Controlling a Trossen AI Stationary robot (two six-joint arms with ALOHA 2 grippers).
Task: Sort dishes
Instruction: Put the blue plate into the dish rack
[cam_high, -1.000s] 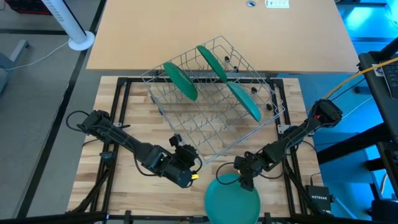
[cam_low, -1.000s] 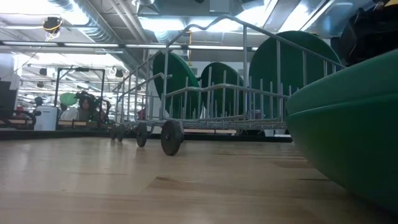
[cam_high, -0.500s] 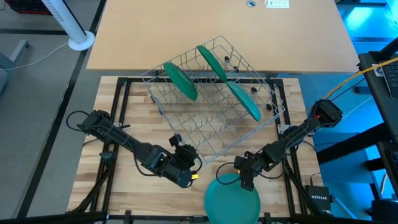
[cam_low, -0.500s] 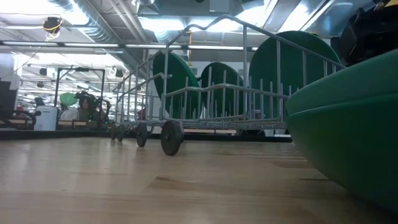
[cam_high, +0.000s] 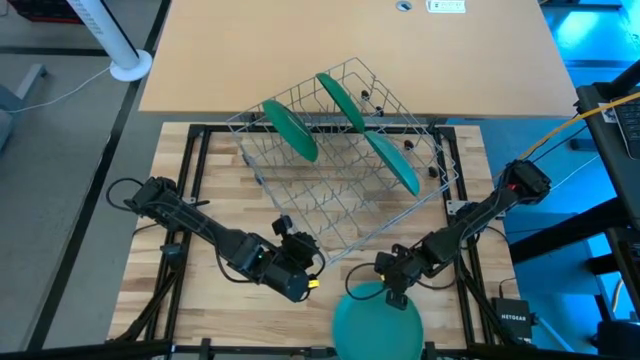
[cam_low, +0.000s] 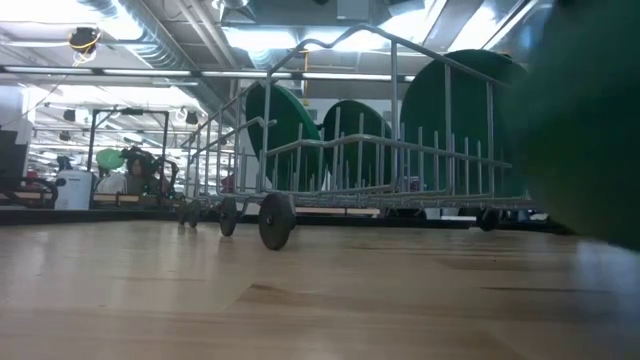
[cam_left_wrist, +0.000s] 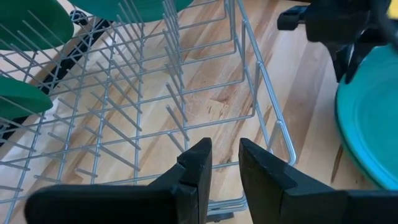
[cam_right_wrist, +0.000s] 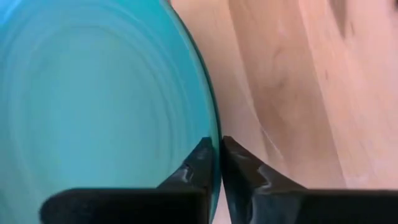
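A teal plate (cam_high: 375, 322) is at the table's near edge, with my right gripper (cam_high: 393, 295) shut on its far rim. In the right wrist view the plate (cam_right_wrist: 93, 93) fills the space beside the shut fingers. The silver wire rack (cam_high: 340, 170) stands askew at mid-table on small wheels. Three green plates (cam_high: 290, 130), (cam_high: 340, 100), (cam_high: 392, 162) stand on edge between its prongs. My left gripper (cam_high: 308, 275) waits by the rack's near corner. Its fingers (cam_left_wrist: 225, 155) stand a little apart with nothing between them. My right gripper pinches the plate's far rim (cam_right_wrist: 210, 118) between its two fingers, one finger on the plate's upper face and one on the outside. The fingers slant down from the far right. In the low view the plate (cam_low: 590, 120) shows raised off the table top.
The rack's wire wall (cam_left_wrist: 267, 124) lies right ahead of my left gripper. Black frame rails (cam_high: 200, 150) run along the wooden table's sides. A tan tabletop (cam_high: 350, 50) lies beyond the far edge, and a white stand (cam_high: 115, 45) is at the far left.
The plate at the near edge has come up off the table. In the low view its rim has left the table top and risen at the right. In the high view it has shifted slightly toward the near edge with my right gripper on it.
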